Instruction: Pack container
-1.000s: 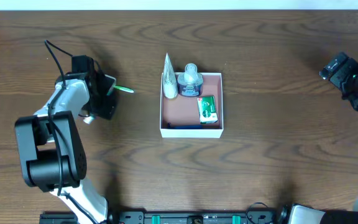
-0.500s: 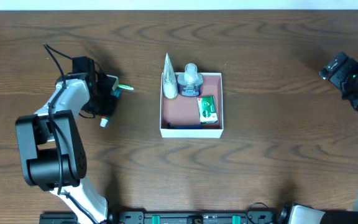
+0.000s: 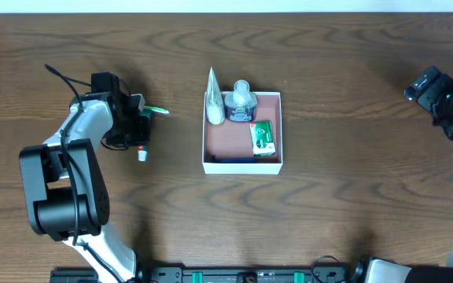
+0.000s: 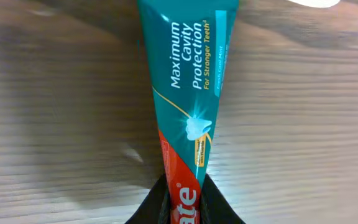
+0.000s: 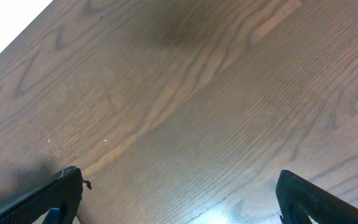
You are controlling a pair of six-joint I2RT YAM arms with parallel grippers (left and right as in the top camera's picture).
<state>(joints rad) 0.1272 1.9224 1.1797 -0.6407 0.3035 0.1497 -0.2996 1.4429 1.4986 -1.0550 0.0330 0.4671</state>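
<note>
Two robot arms work at a dark wooden surface [image 3: 329,220], where one white-walled container [image 3: 242,166] sits near the centre, well apart from both arms. Four items lie inside it on the pinkish-brown floor. One white tube [image 3: 214,106] stands in the far-left corner with its tip rising past the rim. One small bottle with a clear cap [image 3: 241,101] is just beside it along the far wall. One green box [image 3: 263,138] lies toward the right wall.

On the left of the surface, the left hand [image 4: 184,204] is clamped on a single teal-and-red toothpaste tube [image 4: 188,81], and its two black fingers [image 4: 156,208] pinch the red lower part. The tube's lettering reads "Maximum Cavity Protection". From above, a green end of the tube shows beyond the hand, pointing toward the container, and the white cap shows too.

The right hand [image 5: 178,183] is at the far-right edge of the surface, its two fingers spread wide with only bare wood grain between them.
</note>
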